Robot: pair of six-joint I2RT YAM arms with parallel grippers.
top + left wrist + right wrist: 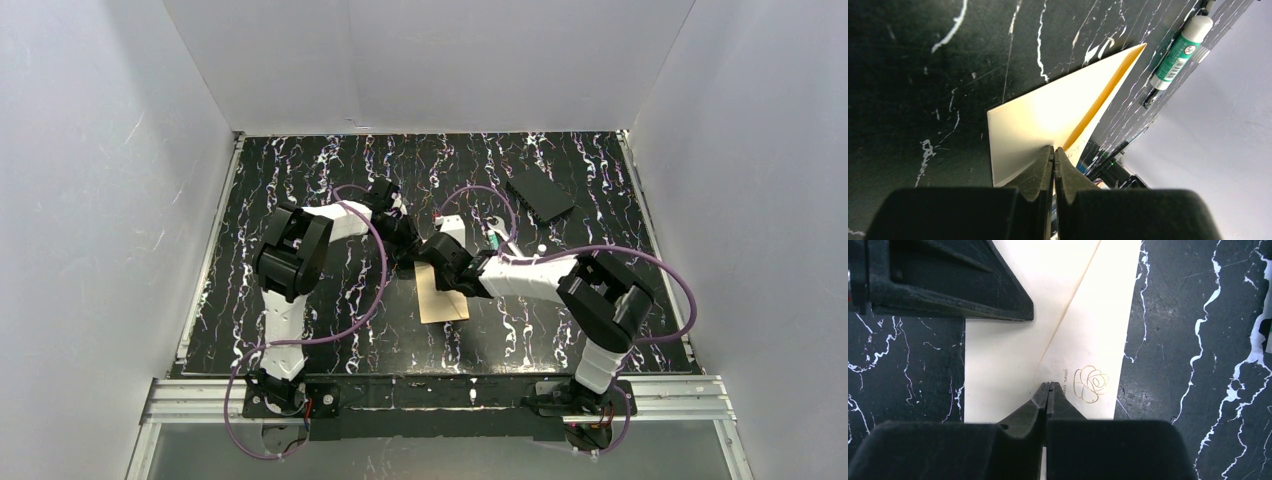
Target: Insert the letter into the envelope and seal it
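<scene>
While the envelope lies flat mid-table, the left gripper (1053,150) pinches it tight and the shut right gripper (1046,388) presses on it, a glue stick (1175,52) lying beside it.

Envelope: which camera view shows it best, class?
Right wrist: the envelope fills the frame, flap and gold rose clear. Left wrist shows one raised side, pinched in shut jaws. Top external shows a tan sheet, partly hidden.

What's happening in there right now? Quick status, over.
Left gripper shut on the envelope. Right gripper shut, pressing on it. No letter shows outside. Glue stick off to the side, not in the way.
</scene>
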